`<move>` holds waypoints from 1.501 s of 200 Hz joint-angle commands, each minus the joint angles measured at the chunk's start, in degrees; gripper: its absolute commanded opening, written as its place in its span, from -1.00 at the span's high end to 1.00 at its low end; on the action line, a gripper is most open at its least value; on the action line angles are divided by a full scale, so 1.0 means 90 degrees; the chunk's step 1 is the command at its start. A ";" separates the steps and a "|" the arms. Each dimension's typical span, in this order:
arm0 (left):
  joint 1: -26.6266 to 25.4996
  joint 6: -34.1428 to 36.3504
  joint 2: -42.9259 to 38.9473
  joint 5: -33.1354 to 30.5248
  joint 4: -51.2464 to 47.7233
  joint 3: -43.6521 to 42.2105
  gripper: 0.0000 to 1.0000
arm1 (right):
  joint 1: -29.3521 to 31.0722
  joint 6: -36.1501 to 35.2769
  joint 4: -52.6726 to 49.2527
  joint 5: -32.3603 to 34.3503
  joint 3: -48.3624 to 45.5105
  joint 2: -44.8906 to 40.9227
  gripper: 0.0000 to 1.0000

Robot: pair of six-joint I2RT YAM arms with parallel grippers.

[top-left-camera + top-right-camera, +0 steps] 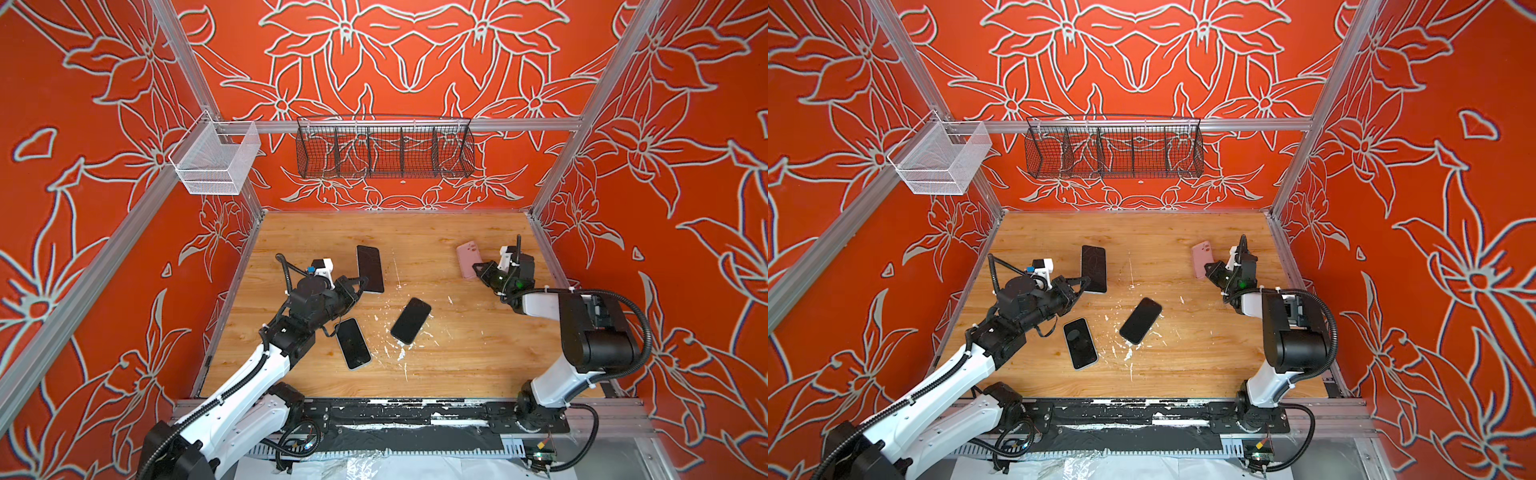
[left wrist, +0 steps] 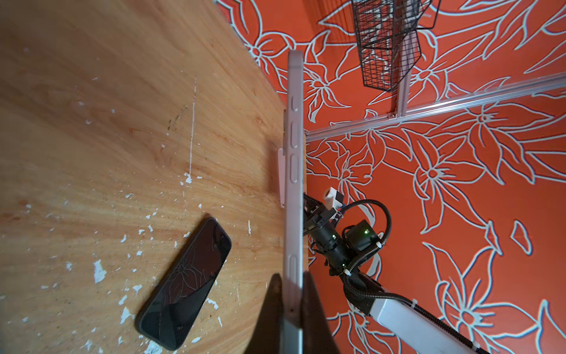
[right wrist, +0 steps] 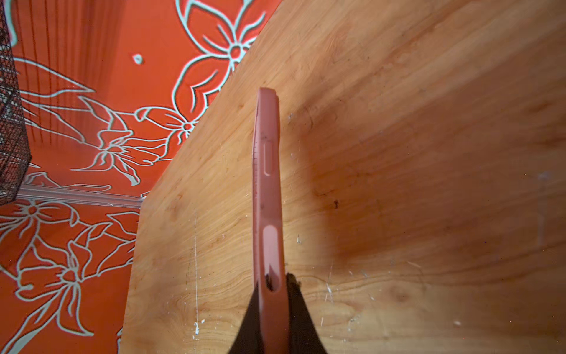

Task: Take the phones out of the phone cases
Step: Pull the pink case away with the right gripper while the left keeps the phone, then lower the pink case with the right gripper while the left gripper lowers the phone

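Over the table [image 1: 457,353], left pincer [image 1: 363,284] clamps the phone [image 1: 370,266] by an edge, right pincer [image 1: 478,269] the case [image 1: 467,257], well apart.

**Flowered orange booth around a wood-grain table**

Orange-red walls [image 1: 415,62] printed with pale grey flower outlines close in three sides, framed by silver aluminium rails [image 1: 519,124]. In both top views a black wire basket [image 1: 384,151], divided into compartments, hangs from the rear rail at twelve o'clock. A white mesh basket [image 1: 216,160] hangs in the ten o'clock corner. The light wood-grain table [image 1: 415,228] shows white flecks [image 1: 401,353] toward six o'clock. The light is bright and even.
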 commanded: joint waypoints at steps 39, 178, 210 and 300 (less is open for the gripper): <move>0.0036 0.0029 0.1154 0.0501 0.1726 0.0537 1.00 | -0.0204 -0.0639 -0.0891 0.0043 0.0288 -0.0239 1.00; -0.0641 0.0062 0.2452 -0.0169 0.2704 0.0903 1.00 | -0.0428 -0.0927 -0.1861 0.0830 0.0761 0.0425 0.26; -0.0890 0.0138 0.2747 -0.0466 0.2734 0.1042 1.00 | -0.0452 -0.1180 -0.2485 0.1440 0.1007 0.0170 -0.09; -0.1435 -0.0061 0.4722 -0.0775 0.3615 0.1816 1.00 | -0.0412 -0.1482 -0.3786 0.1474 0.1033 -0.1450 -0.77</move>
